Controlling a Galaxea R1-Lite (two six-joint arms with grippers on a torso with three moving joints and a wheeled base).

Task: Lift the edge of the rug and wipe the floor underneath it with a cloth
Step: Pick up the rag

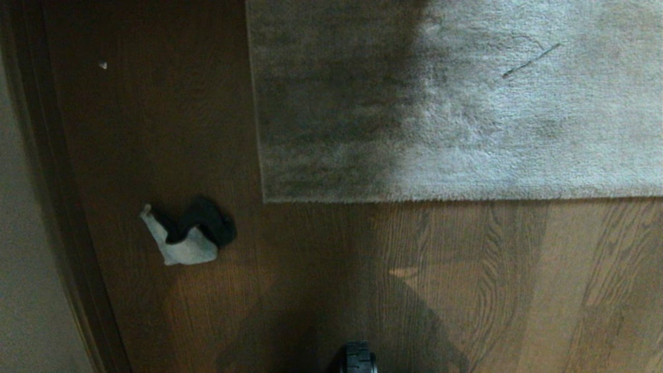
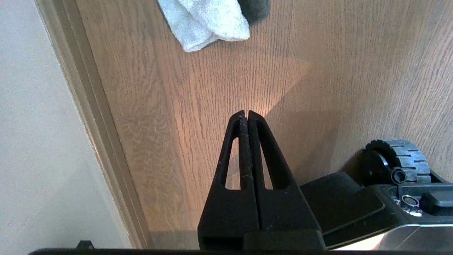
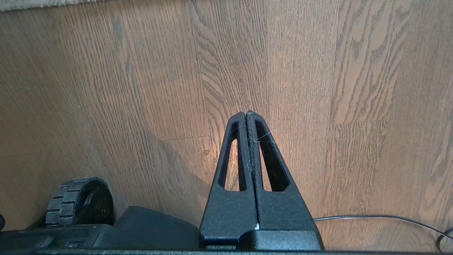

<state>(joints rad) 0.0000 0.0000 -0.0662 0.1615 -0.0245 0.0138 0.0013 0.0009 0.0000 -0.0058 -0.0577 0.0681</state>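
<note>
- Floor [image 1: 466, 269]: brown wood planks, I see it in every view.
- Rug edge [image 1: 456, 197]: flat on the floor, ahead of me.
- Cloth [image 1: 189, 238]: crumpled on bare floor, left of the rug corner, apart.
- Left gripper [image 2: 245, 114]: fingers together, empty, above floor.
- Right gripper [image 3: 246, 114]: fingers together, empty.

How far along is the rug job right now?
Nothing looks done yet. The rug edge lies flat on the floor, and the cloth sits crumpled off the rug's corner. Nothing is in hand: the left gripper and right gripper are shut and empty. Fetching the cloth, lifting the edge and wiping all remain.
</note>
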